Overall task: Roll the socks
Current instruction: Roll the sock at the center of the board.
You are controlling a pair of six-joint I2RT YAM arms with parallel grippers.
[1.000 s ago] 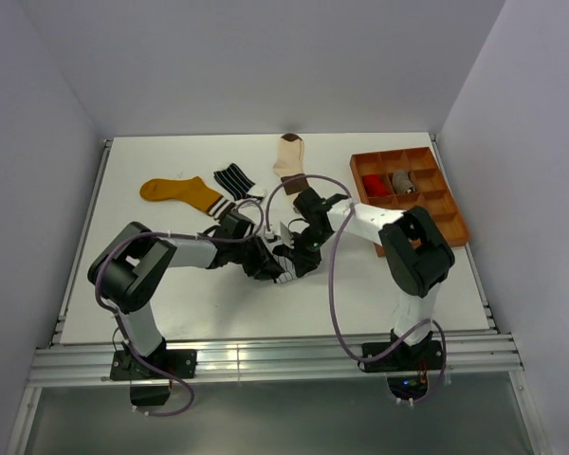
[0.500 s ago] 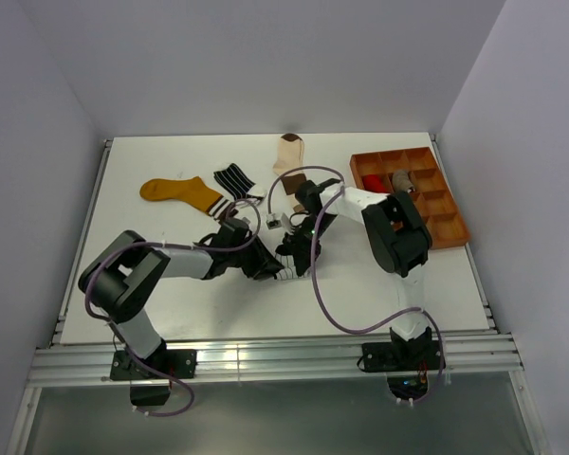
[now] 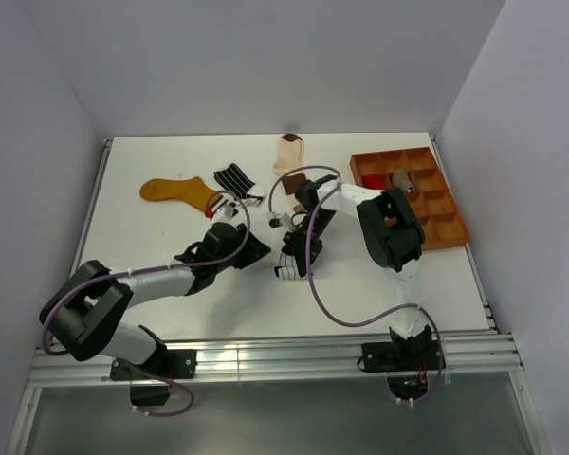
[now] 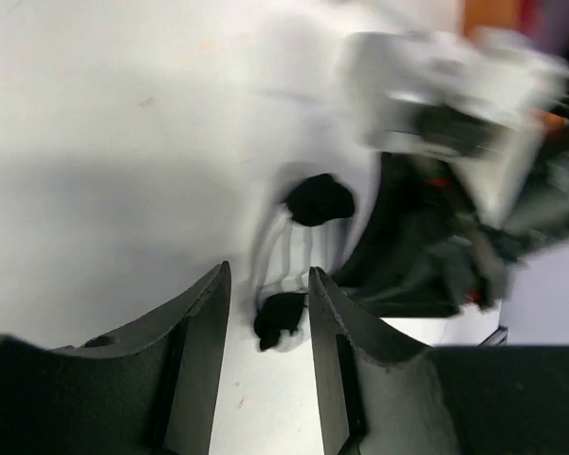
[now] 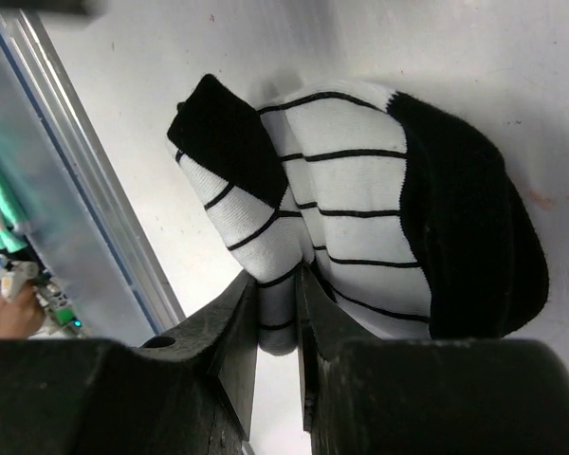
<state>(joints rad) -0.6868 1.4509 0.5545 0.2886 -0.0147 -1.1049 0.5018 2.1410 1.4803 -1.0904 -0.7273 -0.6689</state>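
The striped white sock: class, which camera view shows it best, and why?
Right wrist view: the striped white sock fills the frame, sharp, pinched by the right hand. The top view shows only a small part beneath that hand; the left wrist view shows it blurred.

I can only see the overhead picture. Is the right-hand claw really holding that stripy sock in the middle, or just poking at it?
Observer: It is holding it. In the right wrist view the right gripper is shut on a fold of the striped sock.
Operator: And the other claw, does it have hold of the sock too?
Observer: No. Its own camera is blurred, but it shows the left gripper open and holding nothing, with the sock lying just beyond it.
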